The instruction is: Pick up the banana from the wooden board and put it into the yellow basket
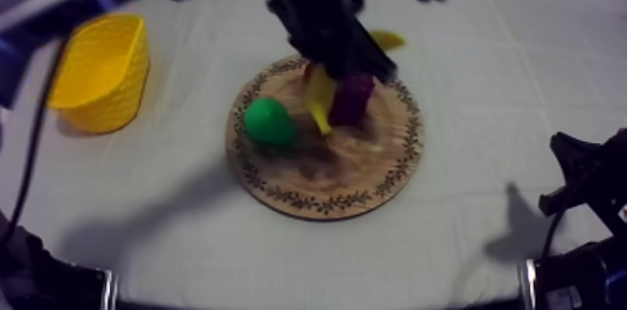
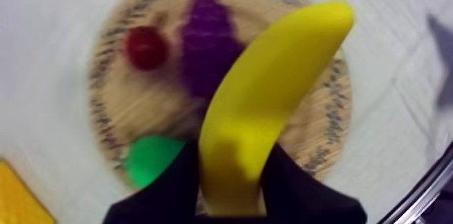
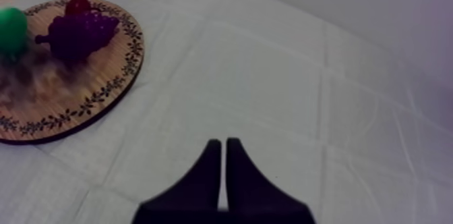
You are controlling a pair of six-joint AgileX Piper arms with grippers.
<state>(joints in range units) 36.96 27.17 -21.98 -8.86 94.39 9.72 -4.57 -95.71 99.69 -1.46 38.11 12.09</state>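
Left gripper clamped on the banana above the wooden board
Grapes, pear and small red fruit lie on the board beneath it; the yellow basket stands well apart from the board; right gripper, fingers pressed together on nothing, hangs beside the board.

Noted: banana smooth, plastic-looking, faint sheen; board wood, grain visible, matt (rim pattern looks printed); basket ribbed yellow plastic; cloth over tabletop matt fabric, creased along folds.
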